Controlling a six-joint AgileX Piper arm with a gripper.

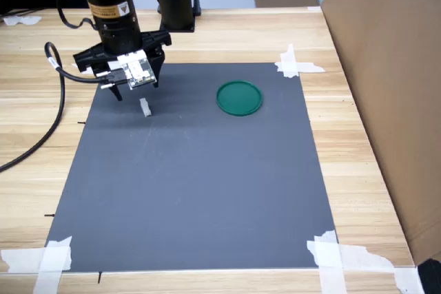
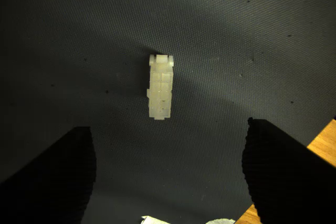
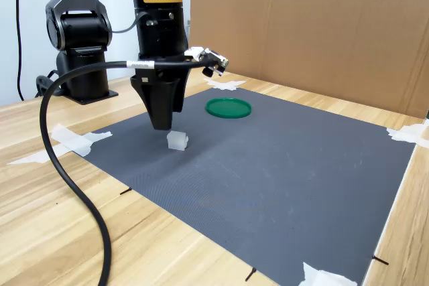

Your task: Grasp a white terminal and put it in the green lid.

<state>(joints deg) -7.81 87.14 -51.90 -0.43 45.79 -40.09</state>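
- Your gripper (image 1: 135,94) hangs above the dark grey mat (image 1: 200,191) near its far left corner in the first exterior view, pointing straight down.
- In the wrist view the two fingers (image 2: 52,177) stand wide apart, with nothing between them but mat.
- The white terminal (image 1: 145,107) lies on the mat just below the fingertips; in the wrist view it (image 2: 160,86) sits just beyond the gap between the fingers, clear of both.
- In the second exterior view the terminal (image 3: 177,140) rests right under the gripper (image 3: 163,125); whether the tips touch it is hard to tell from this angle, though the wrist view suggests they do not.
- The green lid (image 1: 239,98) lies flat on the mat, well apart from the terminal, toward the first exterior view's right. Its inside holds nothing.
- The mat is fixed to your wooden desk (image 1: 34,142) with white tape strips (image 1: 296,65) at the corners.
- A brown cardboard wall (image 1: 393,87) stands along the first exterior view's right edge.
- A black cable (image 3: 64,159) loops from the arm down across the desk in the second exterior view.
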